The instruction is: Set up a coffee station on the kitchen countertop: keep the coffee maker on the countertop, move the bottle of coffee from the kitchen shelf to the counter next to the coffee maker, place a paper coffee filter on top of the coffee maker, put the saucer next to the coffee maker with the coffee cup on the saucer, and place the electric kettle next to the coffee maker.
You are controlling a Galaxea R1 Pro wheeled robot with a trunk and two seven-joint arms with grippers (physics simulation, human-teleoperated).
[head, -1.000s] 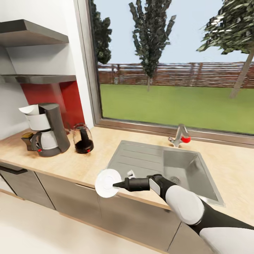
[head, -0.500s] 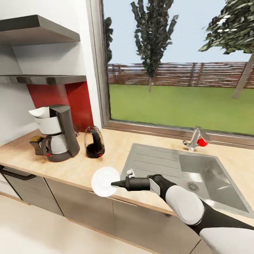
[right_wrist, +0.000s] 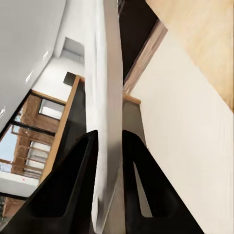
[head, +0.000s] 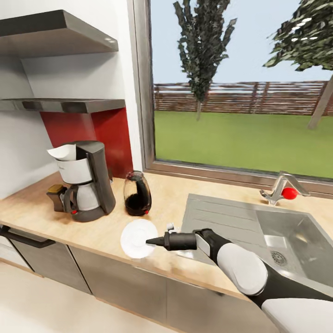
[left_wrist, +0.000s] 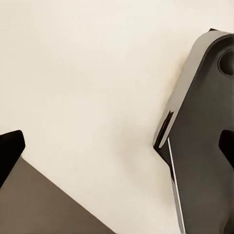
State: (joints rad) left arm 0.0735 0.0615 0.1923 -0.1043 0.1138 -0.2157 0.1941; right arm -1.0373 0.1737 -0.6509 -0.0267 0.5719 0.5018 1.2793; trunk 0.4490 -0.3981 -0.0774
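- Head view: the right gripper (head: 150,241) is closed on the rim of the saucer (head: 138,237), holding it on edge at the front of the countertop (head: 106,226), its white face turned outward.
- Head view: the coffee maker (head: 88,180) stands on the countertop at the left with a paper filter (head: 62,151) on top. A dark glass electric kettle stands just beside it, between it and the sink (head: 282,236).
- Head view, risk: the saucer is pinched only at its rim. A quick swing or turn of the arm could let it pivot or slip out and drop past the counter's edge.
- Head view, risk: the free space near the coffee maker is narrow. A low or wide approach could knock the kettle over or push the coffee maker.
- Left wrist view: pale floor and a dark part of the robot's body. Whether the left gripper is open or closed cannot be told.
- Right wrist view: the two black fingers (right_wrist: 73,183) press on either side of the saucer's thin white edge (right_wrist: 105,97). The hold looks shallow, so tilting it flat before release may make it shift.
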